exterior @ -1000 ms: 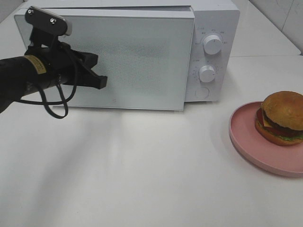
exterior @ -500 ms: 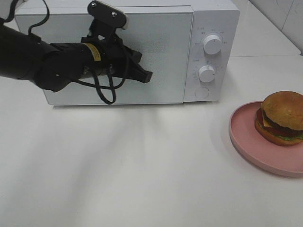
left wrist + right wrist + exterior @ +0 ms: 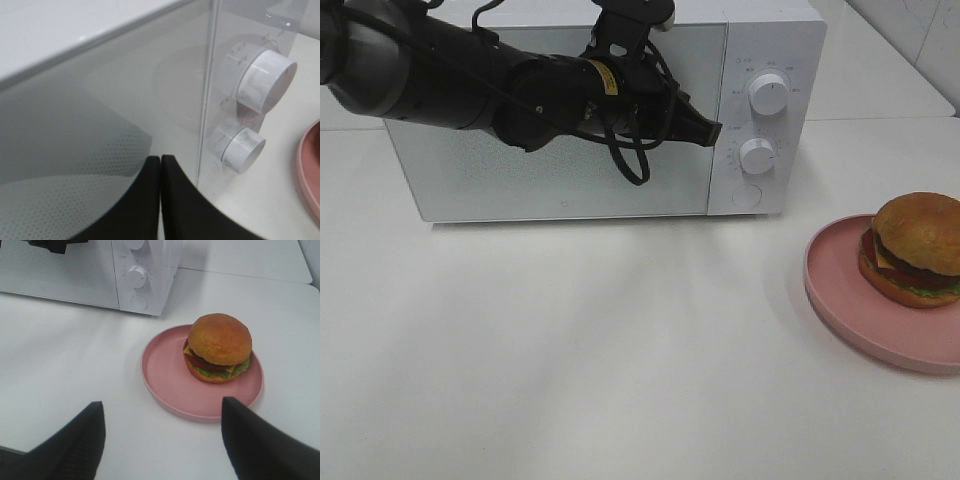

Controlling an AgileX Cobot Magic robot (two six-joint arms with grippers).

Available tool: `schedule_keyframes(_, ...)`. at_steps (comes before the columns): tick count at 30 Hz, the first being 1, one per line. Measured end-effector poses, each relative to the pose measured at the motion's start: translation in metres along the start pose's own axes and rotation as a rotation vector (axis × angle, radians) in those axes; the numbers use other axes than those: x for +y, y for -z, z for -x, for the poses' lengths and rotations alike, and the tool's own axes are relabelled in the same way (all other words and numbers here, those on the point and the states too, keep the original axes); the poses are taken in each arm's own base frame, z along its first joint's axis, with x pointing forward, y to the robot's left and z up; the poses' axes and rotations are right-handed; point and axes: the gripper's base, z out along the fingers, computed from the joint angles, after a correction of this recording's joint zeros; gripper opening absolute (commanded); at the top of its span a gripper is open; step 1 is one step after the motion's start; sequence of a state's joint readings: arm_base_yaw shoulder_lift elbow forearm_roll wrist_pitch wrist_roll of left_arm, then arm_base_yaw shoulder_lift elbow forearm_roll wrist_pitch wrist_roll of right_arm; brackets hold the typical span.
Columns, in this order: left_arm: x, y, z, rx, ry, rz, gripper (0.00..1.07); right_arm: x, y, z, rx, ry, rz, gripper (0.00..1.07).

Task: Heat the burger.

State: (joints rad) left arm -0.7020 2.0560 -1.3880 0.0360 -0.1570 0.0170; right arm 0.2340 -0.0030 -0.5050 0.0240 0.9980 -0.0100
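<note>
Exterior high view is showing a smooth white table (image 3: 620, 360) spreading matte and flat under everything; on it a boxy white microwave (image 3: 775, 60) is standing, its wide door (image 3: 520, 170) lying flush with the body, frosted pale grey with a fine dotted mesh; the left arm (image 3: 440, 70), a thick black cylinder with looping cables, is stretching across the door front, and its left tool (image 3: 705, 130) is sitting just beside the door's edge next to the control panel, with its two glossy black fingers (image 3: 140, 200) pressing flat together, gripping nothing; whether they are touching the door I cannot tell; two round white knobs (image 3: 768, 92) are stacked on the panel, ribbed and cylindrical; the round pink plate (image 3: 840, 300), shallow with a raised rim, is resting on the table well apart from the microwave at the right; the burger (image 3: 917, 248) is sitting on the plate, toward the plate's far side, its domed golden-brown bun slightly rough, with a dark patty, yellow cheese, red tomato and frilly green lettuce layering beneath; the right tool (image 3: 162, 435), seen only in its own wrist view, is hanging above the table near the plate, its dark fingers spreading partly apart and holding nothing.
</note>
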Motion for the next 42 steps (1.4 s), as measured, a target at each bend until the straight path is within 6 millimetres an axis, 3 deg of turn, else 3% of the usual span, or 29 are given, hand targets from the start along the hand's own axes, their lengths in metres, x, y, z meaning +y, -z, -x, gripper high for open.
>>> schedule_keyframes(6, -0.004, 0.016, 0.017, 0.057, -0.013, -0.009, 0.0, 0.0, 0.0, 0.0, 0.0, 0.0, 0.0, 0.61)
schedule_keyframes(7, -0.007, 0.028, 0.024, 0.108, -0.017, -0.016, 0.0, 0.0, 0.0, 0.0, 0.0, 0.0, 0.0, 0.61)
schedule_keyframes(9, -0.008, 0.033, 0.027, 0.13, -0.018, -0.017, 0.0, 0.0, 0.0, 0.0, 0.0, 0.0, 0.0, 0.61)
schedule_keyframes(10, -0.01, 0.048, 0.035, 0.176, -0.023, -0.022, 0.0, 0.0, 0.0, 0.0, 0.0, 0.0, 0.0, 0.61)
schedule_keyframes(11, -0.01, 0.048, 0.035, 0.176, -0.023, -0.022, 0.0, 0.0, 0.0, 0.0, 0.0, 0.0, 0.0, 0.61)
schedule_keyframes(16, -0.006, 0.093, 0.054, 0.32, -0.022, -0.017, 0.0, 0.0, 0.0, 0.0, 0.0, 0.0, 0.0, 0.61)
schedule_keyframes(20, 0.001, 0.111, 0.056, 0.404, -0.011, -0.004, 0.0, 0.0, 0.0, 0.0, 0.0, 0.0, 0.0, 0.61)
schedule_keyframes(26, 0.037, 0.148, 0.05, 0.615, 0.076, 0.071, 0.0, 0.0, 0.0, 0.0, 0.0, 0.0, 0.0, 0.61)
schedule_keyframes(31, 0.064, 0.174, 0.047, 0.653, 0.15, 0.14, 0.0, 0.0, 0.0, 0.0, 0.0, 0.0, 0.0, 0.61)
schedule_keyframes(32, 0.081, 0.191, 0.042, 0.656, 0.203, 0.189, 0.0, 0.0, 0.0, 0.0, 0.0, 0.0, 0.0, 0.61)
schedule_keyframes(36, 0.103, 0.214, 0.032, 0.67, 0.279, 0.259, 0.0, 0.0, 0.0, 0.0, 0.0, 0.0, 0.0, 0.61)
schedule_keyframes(38, 0.126, 0.246, 0.021, 0.686, 0.367, 0.344, 0.0, 0.0, 0.0, 0.0, 0.0, 0.0, 0.0, 0.61)
schedule_keyframes(39, 0.126, 0.246, 0.021, 0.686, 0.367, 0.344, 0.0, 0.0, 0.0, 0.0, 0.0, 0.0, 0.0, 0.61)
schedule_keyframes(41, 0.141, 0.278, 0.012, 0.688, 0.441, 0.424, 0.0, 0.0, 0.0, 0.0, 0.0, 0.0, 0.0, 0.61)
schedule_keyframes(42, 0.141, 0.278, 0.012, 0.688, 0.441, 0.424, 0.0, 0.0, 0.0, 0.0, 0.0, 0.0, 0.0, 0.61)
